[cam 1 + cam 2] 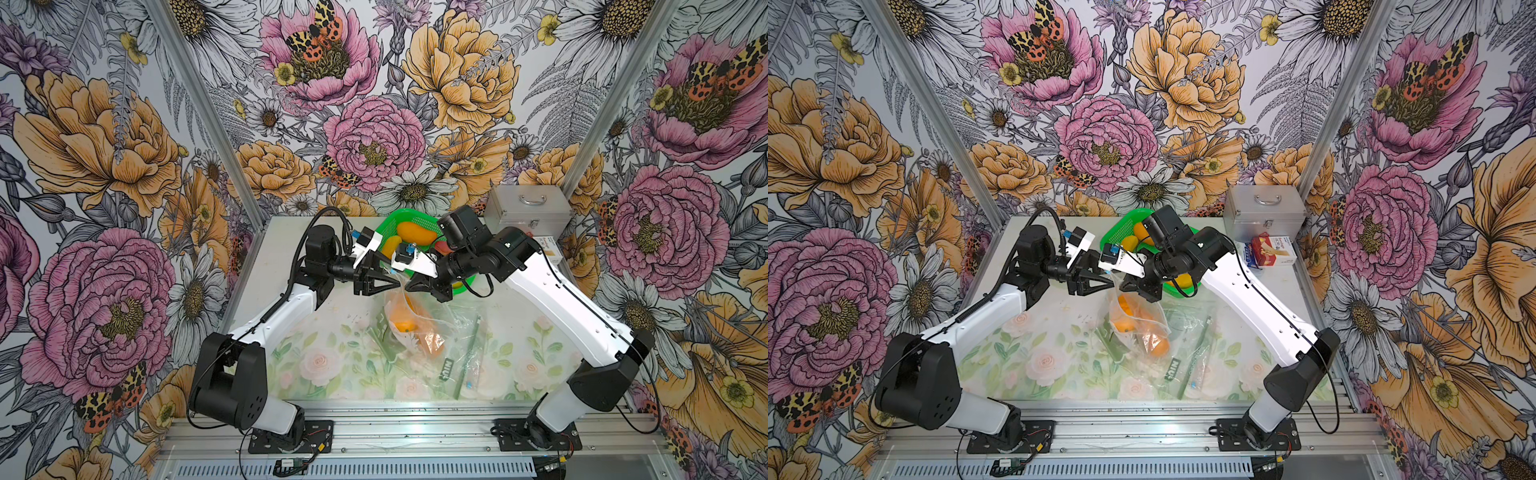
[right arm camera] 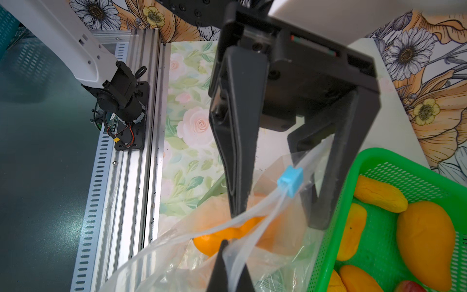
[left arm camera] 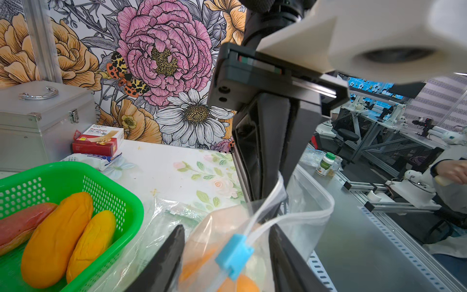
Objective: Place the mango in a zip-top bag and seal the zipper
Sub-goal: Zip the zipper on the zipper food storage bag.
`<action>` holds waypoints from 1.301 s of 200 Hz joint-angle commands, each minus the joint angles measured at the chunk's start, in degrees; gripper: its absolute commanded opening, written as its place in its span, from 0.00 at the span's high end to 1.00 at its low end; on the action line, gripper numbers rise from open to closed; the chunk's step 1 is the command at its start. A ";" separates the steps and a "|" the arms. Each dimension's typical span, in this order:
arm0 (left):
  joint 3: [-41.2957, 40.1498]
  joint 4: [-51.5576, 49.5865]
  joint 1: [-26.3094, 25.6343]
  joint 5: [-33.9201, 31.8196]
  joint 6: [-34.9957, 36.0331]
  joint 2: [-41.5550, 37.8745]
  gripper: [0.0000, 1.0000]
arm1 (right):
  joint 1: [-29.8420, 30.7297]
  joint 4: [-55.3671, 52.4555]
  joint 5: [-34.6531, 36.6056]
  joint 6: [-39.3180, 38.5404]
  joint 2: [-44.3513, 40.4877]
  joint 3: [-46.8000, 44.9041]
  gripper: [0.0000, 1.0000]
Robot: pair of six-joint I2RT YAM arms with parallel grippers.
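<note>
1. Missed slider: your left hand [image 3: 227, 228] stands with its jaws apart, one finger on either side of the blue slider [image 3: 233, 255]. I see no contact on either face. If it closes off-centre, it will likely pinch film or track instead, and the zipper will not run.
2. Lost anchor: your right hand [image 3: 270, 177] is clamped on the zipper rim of the zip-top bag [image 3: 298, 217], just beyond the slider from the left hand. I cannot tell whether it holds one lip or both. In my judgement that thin pinch is all that braces the bag. A hard pull on the slider could strip the rim out of it or drag the whole bag along.
3. Jam: the mouth gapes open and the track curves slackly between the hands. A slider drawn along a slack, bent track may bind, so keep it taut.
4. Collision: the hands sit almost tip to tip, with the green basket [image 3: 63, 166] just beside them.
5. Zip-top bag: it holds the mango [image 2: 217, 240], which hangs low in the bag below both hands. The bag is unsealed.
6. Green basket: it holds several loose yellow mangoes [image 3: 55, 240] and one red-skinned fruit [image 3: 22, 222].
7. Metal case [image 3: 38, 121]: it stands well beyond the basket with its lid closed, so the contents are unseen.
</note>
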 commanded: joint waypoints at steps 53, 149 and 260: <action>0.01 0.60 2.90 -4.51 -1.58 -5.89 0.87 | -1.23 1.93 0.67 1.07 -5.03 -2.98 0.98; 7.38 -2.01 2.35 -12.19 -2.52 -7.02 1.00 | -2.59 5.29 13.55 3.19 -9.02 -2.65 0.83; 14.05 -32.13 0.92 -17.57 20.14 -7.90 1.00 | -2.48 12.93 3.62 2.63 -8.48 2.75 0.45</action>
